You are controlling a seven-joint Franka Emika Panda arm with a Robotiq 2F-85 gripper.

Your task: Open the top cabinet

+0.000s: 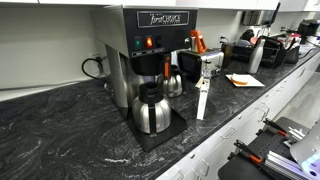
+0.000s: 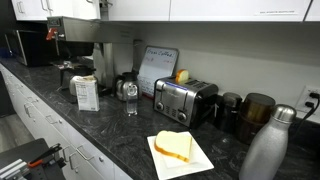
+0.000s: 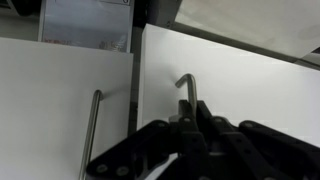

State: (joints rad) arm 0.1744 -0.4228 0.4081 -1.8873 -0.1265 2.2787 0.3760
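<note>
The wrist view faces two white top cabinet doors. The right door (image 3: 250, 100) carries a bent metal bar handle (image 3: 187, 92). My gripper (image 3: 190, 122) comes up from below, and its black fingers are shut on the lower part of that handle. A dark gap runs between this door's edge and the left door (image 3: 50, 100), which has its own straight handle (image 3: 93, 130). The right door's top edge slants compared with the left one. In both exterior views only the bottom of the white upper cabinets (image 2: 220, 8) shows, and the gripper is out of frame.
Below the cabinets a dark stone counter (image 1: 60, 130) holds a coffee machine (image 1: 150, 50) with a steel pot (image 1: 152, 110), a toaster (image 2: 183, 100), a steel bottle (image 2: 268, 145) and a plate with food (image 2: 180, 155). A whiteboard sign shows above the left door.
</note>
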